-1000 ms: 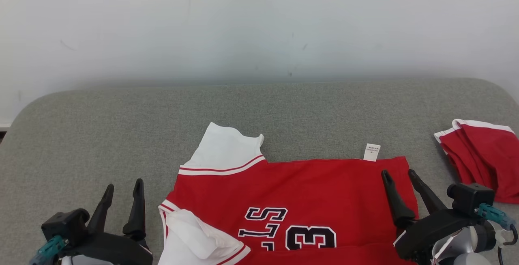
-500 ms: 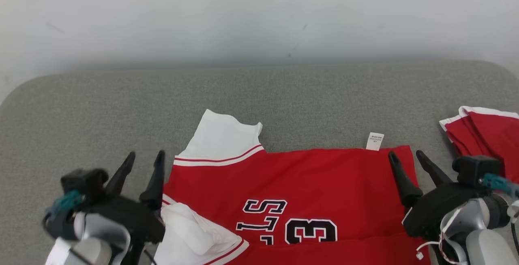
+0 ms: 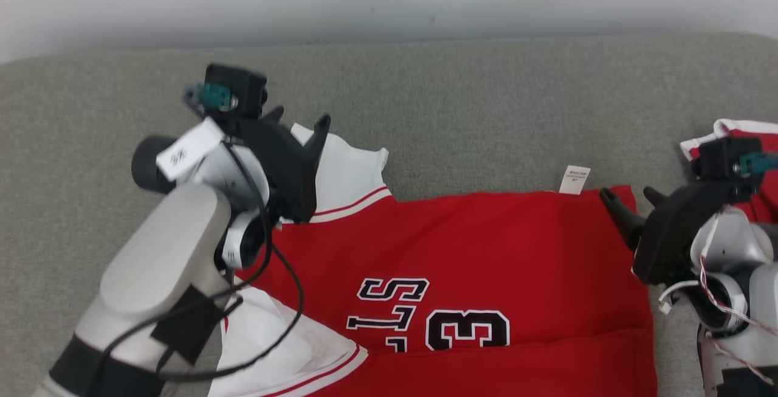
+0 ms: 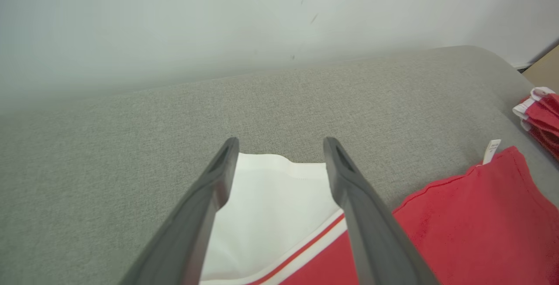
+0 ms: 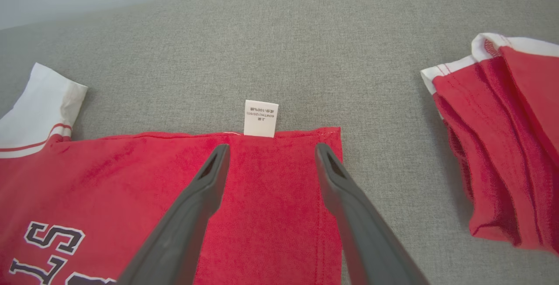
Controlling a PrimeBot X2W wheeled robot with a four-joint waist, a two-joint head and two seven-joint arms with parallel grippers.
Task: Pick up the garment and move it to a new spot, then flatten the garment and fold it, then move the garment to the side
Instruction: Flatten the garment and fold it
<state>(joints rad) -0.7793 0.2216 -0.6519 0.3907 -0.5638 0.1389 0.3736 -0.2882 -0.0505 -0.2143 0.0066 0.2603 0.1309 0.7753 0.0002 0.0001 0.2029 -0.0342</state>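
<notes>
Garment (image 3: pixel 462 263): red jersey, black numerals up, spread on grey padded surface (image 3: pixel 486 93). It fills the head view from centre to 6 o'clock, with its near edge out of frame. White sleeve (image 3: pixel 349 169) juts at the jersey's 10 o'clock. Care label (image 3: pixel 574 179) stands on the far edge at 1 o'clock.

Left gripper (image 3: pixel 301 118): a second ago low at 8 o'clock beside the near sleeve (image 3: pixel 285 342), now out over the far sleeve. Fingers are spread wide and empty, straddling the cuff; contact cannot be told.

Right gripper (image 3: pixel 627 193): still at the far hem corner, 2 o'clock. Fingers are spread wide and empty, either side of the hem under the label.

Head camera: has tipped down, so the whole scene sits higher.

Second red garment (image 3: pixel 729 128): 3 o'clock, apart.

Assessment: both ends of the far edge are now covered, probably ready for a pinch to begin the fold. The near sleeve lies rumpled.
</notes>
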